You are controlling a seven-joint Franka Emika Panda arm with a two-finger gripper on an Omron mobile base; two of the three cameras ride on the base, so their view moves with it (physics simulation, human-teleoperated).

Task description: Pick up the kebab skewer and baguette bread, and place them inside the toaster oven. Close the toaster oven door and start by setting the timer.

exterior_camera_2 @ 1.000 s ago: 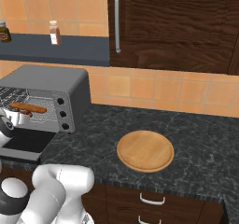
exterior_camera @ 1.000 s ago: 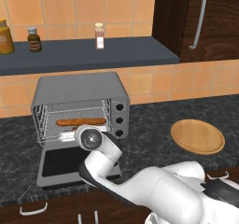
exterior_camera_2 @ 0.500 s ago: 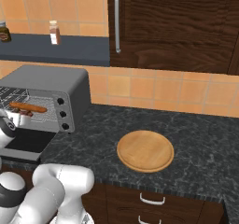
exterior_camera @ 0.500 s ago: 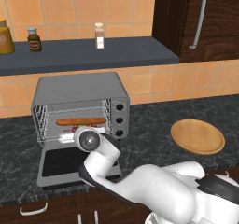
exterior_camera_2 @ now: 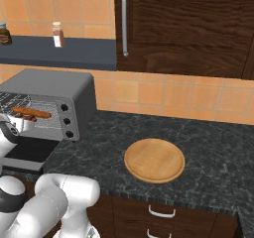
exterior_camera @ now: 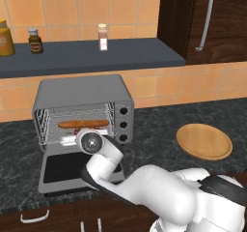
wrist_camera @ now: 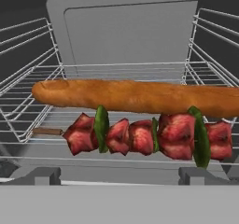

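Pulled back slightly from a second ago, the arm's gripper (wrist_camera: 119,178) hangs with fingers apart, empty, before the toaster oven (exterior_camera: 84,100) on the table (exterior_camera: 159,129). One baguette (wrist_camera: 135,96) and one kebab skewer (wrist_camera: 144,135) lie side by side on the wire rack (wrist_camera: 28,104). The oven door (exterior_camera: 67,170) lies flat open. Three knobs (exterior_camera: 124,124) line its front; one wooden plate (exterior_camera: 203,141) sits well apart.

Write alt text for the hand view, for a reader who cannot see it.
A kebab skewer of red meat chunks and green pieces lies on the wire rack inside the toaster oven, just in front of a long baguette bread lying parallel behind it.
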